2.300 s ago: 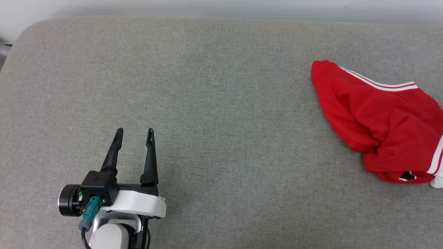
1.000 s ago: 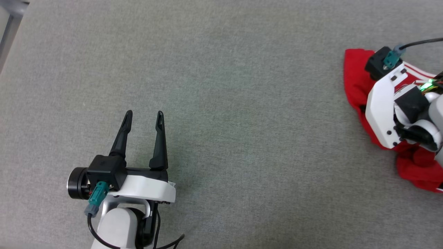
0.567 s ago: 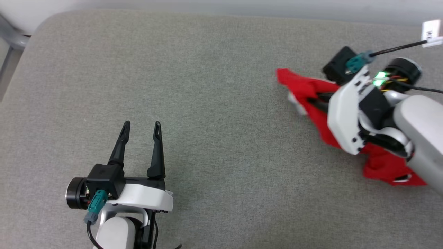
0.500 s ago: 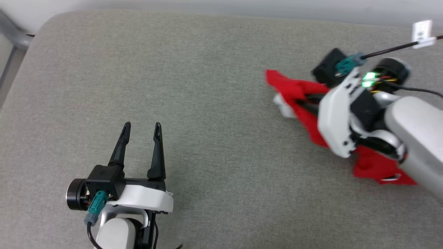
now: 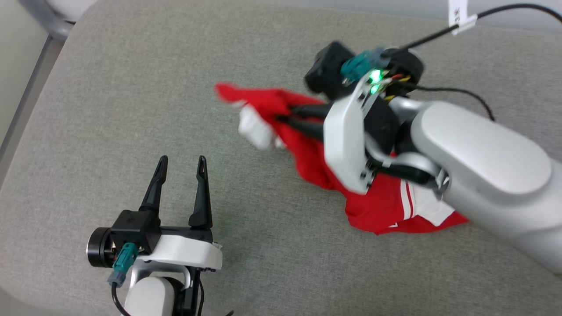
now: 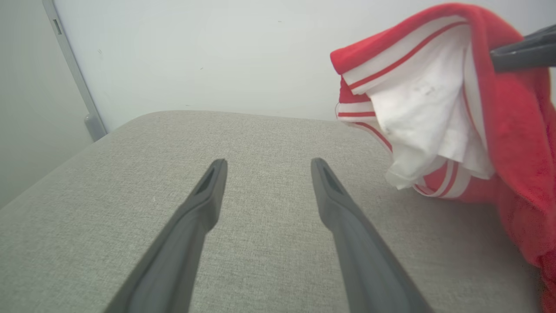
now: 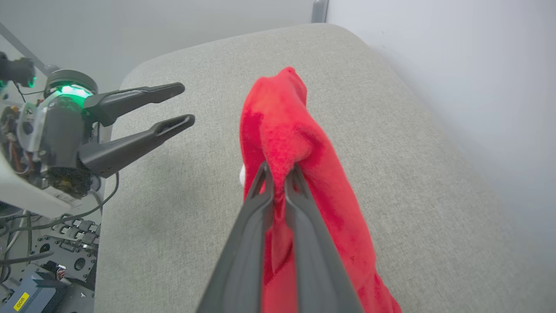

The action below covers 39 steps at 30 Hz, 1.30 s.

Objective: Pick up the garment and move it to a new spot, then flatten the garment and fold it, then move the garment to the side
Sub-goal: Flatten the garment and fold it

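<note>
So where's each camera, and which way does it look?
Head view: on the robot's head, looking down at the grey cushion; shows the open left gripper and the right gripper pinching the garment.
Left wrist view: on the left wrist, looking along its open fingers over the cushion toward the wall.
Right wrist view: on the right wrist, looking along its shut fingers gripping the garment.
Shared: all three show the garment.

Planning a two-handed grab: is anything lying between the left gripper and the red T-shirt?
Nothing lies there: the head view shows bare grey fabric surface between the left gripper and the red T-shirt.
</note>
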Tool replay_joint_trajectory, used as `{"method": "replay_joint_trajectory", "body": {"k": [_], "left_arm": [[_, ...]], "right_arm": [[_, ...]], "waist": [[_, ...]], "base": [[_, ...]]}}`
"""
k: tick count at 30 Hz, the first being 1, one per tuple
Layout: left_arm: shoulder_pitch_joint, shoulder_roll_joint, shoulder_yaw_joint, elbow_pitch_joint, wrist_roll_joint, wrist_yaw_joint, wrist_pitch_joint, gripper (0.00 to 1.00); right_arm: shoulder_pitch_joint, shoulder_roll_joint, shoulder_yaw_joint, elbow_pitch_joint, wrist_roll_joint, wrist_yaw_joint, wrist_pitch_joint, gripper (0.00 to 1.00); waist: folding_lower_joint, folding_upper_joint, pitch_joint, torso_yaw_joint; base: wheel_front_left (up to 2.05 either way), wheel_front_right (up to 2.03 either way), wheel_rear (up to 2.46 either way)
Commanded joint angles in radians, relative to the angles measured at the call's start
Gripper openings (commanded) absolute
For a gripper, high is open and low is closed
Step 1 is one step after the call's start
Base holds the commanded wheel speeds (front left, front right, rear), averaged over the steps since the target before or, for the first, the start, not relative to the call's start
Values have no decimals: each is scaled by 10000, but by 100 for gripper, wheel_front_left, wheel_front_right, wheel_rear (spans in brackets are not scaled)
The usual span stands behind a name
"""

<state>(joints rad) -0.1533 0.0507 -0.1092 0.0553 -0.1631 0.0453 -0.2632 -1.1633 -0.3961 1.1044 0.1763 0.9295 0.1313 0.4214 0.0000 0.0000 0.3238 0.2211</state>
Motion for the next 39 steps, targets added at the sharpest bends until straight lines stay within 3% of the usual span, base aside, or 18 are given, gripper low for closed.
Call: {"method": "replay_joint_trajectory", "body": {"k": [1, 12, 16, 20, 21, 22, 23, 31, 35, 39], "left_arm": [[-128, -7, -20, -47, -39, 60, -23, 100], [-427, -7, -296, 26, -256, 170, -23, 100], [-571, -6, -403, 87, -301, 213, -23, 100], [-563, -6, -400, 154, -241, 220, -23, 100], [-557, -6, -374, 167, -217, 215, -23, 100], [-534, -6, -345, 174, -177, 214, -23, 100], [-384, -7, -263, 168, -88, 185, -23, 100], [160, -7, 101, -45, 229, 143, -23, 100], [368, -7, 198, -152, 340, 81, -23, 100], [432, -7, 169, -224, 362, 46, -23, 100]], "right_arm": [[-154, 53, 6, 523, -58, -10, -167, 0], [-143, 331, 385, 5356, -52, -9, -604, 0], [171, 580, 610, 6413, 103, -9, -802, 0], [298, 703, 859, 6673, 118, -7, -1469, 0], [265, 690, 823, 6659, 112, -7, -1858, 40], [267, 668, 816, 6606, 124, -9, -2213, 100], [317, 444, 651, 6448, 35, -12, -3535, 100], [916, -508, 19, 5707, -285, -12, -5920, 100], [753, -1161, -413, 5205, -653, -10, -6040, 100], [374, -1948, -571, 4538, -943, -10, -5099, 100]], "waist": [[0, 0, 129, 123], [0, 0, 792, 396], [0, 0, 874, 393], [0, 0, 736, 249], [0, 0, 663, 207], [0, 0, 583, 166], [0, 0, 277, 31], [0, 0, -483, -475], [0, 0, -642, -704], [0, 0, -645, -795]], "base": [[0, 0, 0], [0, 0, 0], [0, 0, 0], [0, 0, 0], [0, 0, 0], [0, 0, 0], [0, 0, 0], [0, 0, 0], [0, 0, 0], [0, 0, 0]]}}
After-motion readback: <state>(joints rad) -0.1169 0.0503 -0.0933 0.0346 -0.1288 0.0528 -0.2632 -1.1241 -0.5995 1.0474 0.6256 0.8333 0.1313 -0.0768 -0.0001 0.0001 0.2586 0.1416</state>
